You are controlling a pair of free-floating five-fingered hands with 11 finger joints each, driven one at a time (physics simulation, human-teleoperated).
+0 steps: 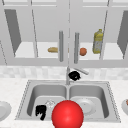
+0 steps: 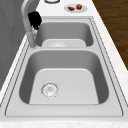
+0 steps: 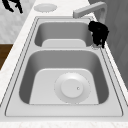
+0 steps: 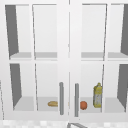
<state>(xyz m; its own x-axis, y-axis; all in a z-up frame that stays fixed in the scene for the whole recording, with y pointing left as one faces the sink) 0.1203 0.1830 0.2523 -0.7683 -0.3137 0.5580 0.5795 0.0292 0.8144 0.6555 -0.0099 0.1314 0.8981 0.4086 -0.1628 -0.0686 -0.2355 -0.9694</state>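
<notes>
No readable writing or brand on anything, not even the yellow plastic bottle (image 1: 98, 41) behind the glass cabinet doors. Right black hand (image 1: 74, 75) curled in at the grey metal faucet (image 1: 68, 75), fingers bent round its upright stem near the top, seen from the right side as a dark fist (image 3: 99, 31) just under the spout; whether pinching or merely wrapped, cannot tell. Faucet upright at the back rim between the 2 basins of the steel double sink (image 1: 25, 96), long spout swung out over the right basin, pointing right and slightly forward. Left black hand (image 1: 40, 111) idle in the air in front of the counter, fingers hanging down and loosely bent, holding nothing. Beside it a large glossy red ball (image 1: 67, 114) at the front edge. Round white plate (image 3: 72, 87) flat in the right basin. Brown bread roll (image 1: 52, 49) and orange round fruit (image 1: 83, 51) on the cabinet shelf
</notes>
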